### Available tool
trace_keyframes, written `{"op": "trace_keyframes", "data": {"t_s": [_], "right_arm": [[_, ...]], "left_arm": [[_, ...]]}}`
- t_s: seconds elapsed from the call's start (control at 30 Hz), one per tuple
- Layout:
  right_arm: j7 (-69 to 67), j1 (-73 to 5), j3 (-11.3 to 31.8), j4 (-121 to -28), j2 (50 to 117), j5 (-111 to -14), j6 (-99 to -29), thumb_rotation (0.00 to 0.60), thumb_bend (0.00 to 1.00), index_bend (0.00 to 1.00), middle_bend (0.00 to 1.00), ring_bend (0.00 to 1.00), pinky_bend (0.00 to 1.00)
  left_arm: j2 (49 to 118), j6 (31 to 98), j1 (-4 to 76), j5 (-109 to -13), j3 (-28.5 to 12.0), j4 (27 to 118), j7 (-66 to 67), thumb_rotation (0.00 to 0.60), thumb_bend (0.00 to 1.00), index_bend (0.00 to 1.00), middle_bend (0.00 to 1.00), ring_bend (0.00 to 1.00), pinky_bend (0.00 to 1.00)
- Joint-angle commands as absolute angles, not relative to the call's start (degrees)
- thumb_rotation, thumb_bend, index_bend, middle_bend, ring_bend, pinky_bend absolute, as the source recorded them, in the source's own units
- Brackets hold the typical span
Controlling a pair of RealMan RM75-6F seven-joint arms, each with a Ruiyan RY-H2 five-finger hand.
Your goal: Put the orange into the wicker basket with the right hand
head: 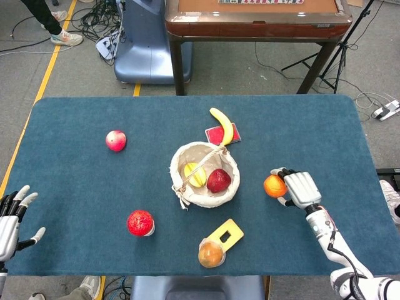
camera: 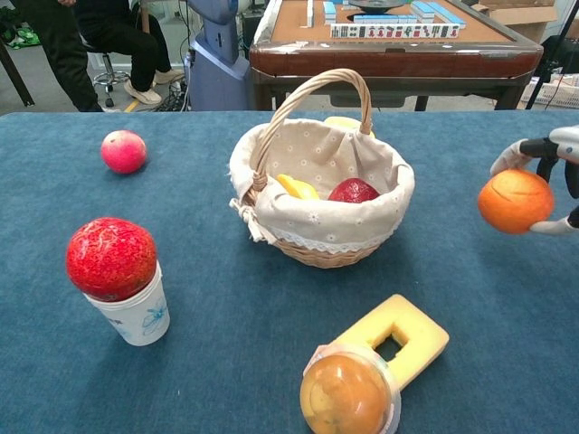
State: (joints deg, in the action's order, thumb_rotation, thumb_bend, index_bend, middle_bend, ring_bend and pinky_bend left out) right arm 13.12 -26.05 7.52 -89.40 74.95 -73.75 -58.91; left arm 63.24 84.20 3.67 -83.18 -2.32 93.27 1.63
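right hand [head: 300, 189]: grips orange [head: 274, 185], right of wicker basket [head: 204, 174] | left hand [head: 11, 217]: fingers spread, holds nothing | writing: none readable

Orange [camera: 515, 201] in right hand [camera: 554, 172] fingers [camera: 507, 158].

Matt blue cloth across the desk [camera: 507, 344], slightly napped. Woven wicker on the basket [camera: 318, 251] — lined with pale, dotted fabric, lace along the rim. Dimpled, softly glossy peel on the orange [camera: 516, 201], gripped by a right hand [head: 301, 189] of smooth grey-white plastic with dark joints. Rough, pebbled red skin on the fruit [camera: 110, 258] sitting in a printed paper cup [camera: 136, 316]. Shiny clear plastic over the amber ball [camera: 346, 395] — matt yellow foam block [camera: 398, 339] behind.
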Motion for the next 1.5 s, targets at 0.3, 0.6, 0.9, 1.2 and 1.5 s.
{"op": "trace_keyframes", "data": {"t_s": [0.3,0.6,0.9,1.2,1.5], "right_arm": [[-0.4,-29.2,11.2,-99.9,70.2,-77.6,-58.1,0.600,0.28,0.39,0.39,0.38,0.55],[-1.1,-33.1,12.6,-102.5,74.0,-73.0,-54.3,0.600,0.28,0.28,0.27,0.35,0.56],[-1.4,-34.7,12.8,-102.5,75.5,-71.8,-53.7,0.600,0.28,0.12,0.14,0.24,0.56],[0.9,-30.7,9.3,-103.6,70.1,-75.6,-59.2,0.600,0.28,0.12,0.14,0.24,0.56],[7.3,-21.7,3.8,-100.4,66.8,-82.4,-72.7,0.600,0.28,0.12,0.15,0.24,0.56]], "left_arm": [[63.2,84.2,3.7,-83.2,-2.3,93.3,1.8,0.600,0.26,0.18,0.00,0.00,0.00],[63.2,84.6,3.5,-83.2,-2.2,93.2,1.7,0.600,0.26,0.18,0.00,0.00,0.00],[63.2,84.7,3.2,-83.1,-2.1,93.0,1.2,0.600,0.26,0.18,0.00,0.00,0.00],[62.9,84.7,3.1,-83.0,-2.2,92.7,0.7,0.600,0.26,0.18,0.00,0.00,0.00],[62.9,84.3,3.6,-83.2,-2.4,93.2,1.2,0.600,0.26,0.18,0.00,0.00,0.00]]}}
